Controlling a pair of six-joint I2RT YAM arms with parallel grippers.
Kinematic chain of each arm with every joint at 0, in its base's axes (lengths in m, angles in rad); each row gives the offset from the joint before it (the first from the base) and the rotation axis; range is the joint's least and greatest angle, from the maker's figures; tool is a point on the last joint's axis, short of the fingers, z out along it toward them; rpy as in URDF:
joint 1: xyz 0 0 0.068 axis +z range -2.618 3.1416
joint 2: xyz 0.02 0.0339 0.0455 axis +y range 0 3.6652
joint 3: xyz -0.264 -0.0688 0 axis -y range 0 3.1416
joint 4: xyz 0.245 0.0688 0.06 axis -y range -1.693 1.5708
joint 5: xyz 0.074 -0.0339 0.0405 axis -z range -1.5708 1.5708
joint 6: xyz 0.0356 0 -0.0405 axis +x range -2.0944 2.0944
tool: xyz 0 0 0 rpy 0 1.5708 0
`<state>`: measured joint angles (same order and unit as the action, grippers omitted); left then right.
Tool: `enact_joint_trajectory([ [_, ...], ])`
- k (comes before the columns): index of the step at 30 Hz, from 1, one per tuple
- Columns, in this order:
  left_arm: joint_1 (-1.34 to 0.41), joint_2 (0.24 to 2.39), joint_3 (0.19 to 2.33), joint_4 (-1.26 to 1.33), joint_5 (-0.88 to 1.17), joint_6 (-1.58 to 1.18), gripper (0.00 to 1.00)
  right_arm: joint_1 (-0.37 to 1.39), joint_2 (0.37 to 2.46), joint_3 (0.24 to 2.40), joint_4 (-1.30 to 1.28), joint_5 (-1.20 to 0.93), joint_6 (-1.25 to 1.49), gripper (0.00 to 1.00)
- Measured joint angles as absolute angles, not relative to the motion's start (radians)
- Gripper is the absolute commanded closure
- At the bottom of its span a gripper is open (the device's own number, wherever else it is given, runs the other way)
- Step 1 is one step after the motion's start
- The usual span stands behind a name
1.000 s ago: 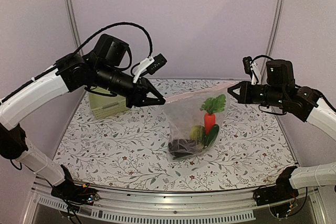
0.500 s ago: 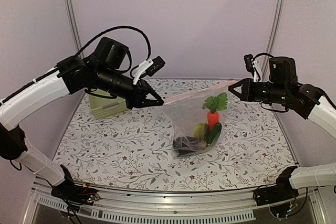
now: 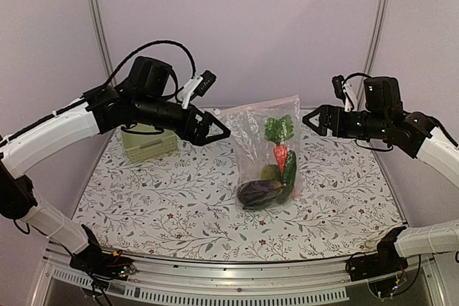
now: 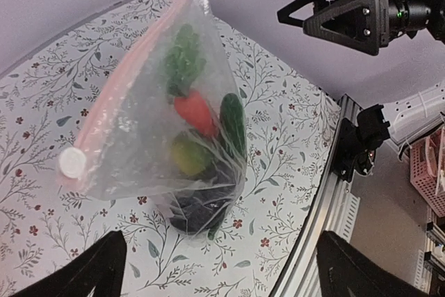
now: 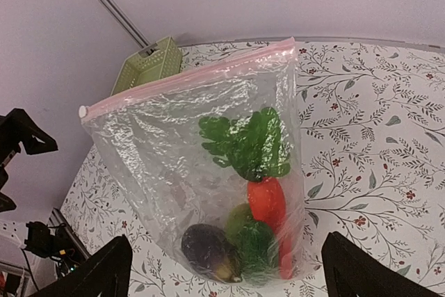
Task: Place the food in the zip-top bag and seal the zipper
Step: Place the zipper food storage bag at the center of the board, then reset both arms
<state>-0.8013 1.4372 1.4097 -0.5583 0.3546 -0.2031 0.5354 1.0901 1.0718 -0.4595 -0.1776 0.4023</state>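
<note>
Left gripper [image 3: 219, 131], right gripper [image 3: 310, 121]: both jaws spread, holding nothing. Between them, apart from both: zip-top bag [image 3: 249, 137], upright on table [image 3: 165, 198], food [image 3: 276, 177] inside, zipper [image 5: 188, 78] uppermost. Behind left gripper: pale green slotted basket [image 3: 147, 145].

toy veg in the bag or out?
In: carrot, eggplant and cucumber all sit behind the bag's clear plastic, bunched toward its bottom.

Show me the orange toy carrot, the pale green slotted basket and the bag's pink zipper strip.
orange toy carrot [image 5: 268, 203], right wrist view, orange body.
pale green slotted basket [image 5: 149, 64], right wrist view, slotted side.
pink zipper strip [image 5: 195, 74], right wrist view, middle.
</note>
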Motion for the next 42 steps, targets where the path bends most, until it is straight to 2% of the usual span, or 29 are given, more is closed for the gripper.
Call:
enact_joint_trajectory([
  [7, -0.758, 1.370, 1.363, -0.472, 0.360, -0.251, 0.00, 0.535, 1.045, 1.073, -0.471, -0.139, 0.395, 0.01],
  [14, -0.614, 1.303, 1.241, -0.435, 0.295, -0.304, 0.01, 0.508, 1.081, 1.074, -0.501, -0.084, 0.377, 0.01],
  [24, -0.252, 1.132, 0.910, -0.352, 0.154, -0.356, 0.00, 0.222, 1.150, 1.042, -0.513, -0.078, 0.361, 0.01],
  [32, 0.051, 0.931, 0.693, -0.221, 0.049, -0.430, 0.00, 0.017, 1.043, 0.898, -0.451, -0.004, 0.338, 0.01],
  [42, 0.071, 0.746, 0.364, 0.088, -0.170, -0.367, 0.00, 0.011, 0.824, 0.583, -0.135, 0.115, 0.275, 0.01],
])
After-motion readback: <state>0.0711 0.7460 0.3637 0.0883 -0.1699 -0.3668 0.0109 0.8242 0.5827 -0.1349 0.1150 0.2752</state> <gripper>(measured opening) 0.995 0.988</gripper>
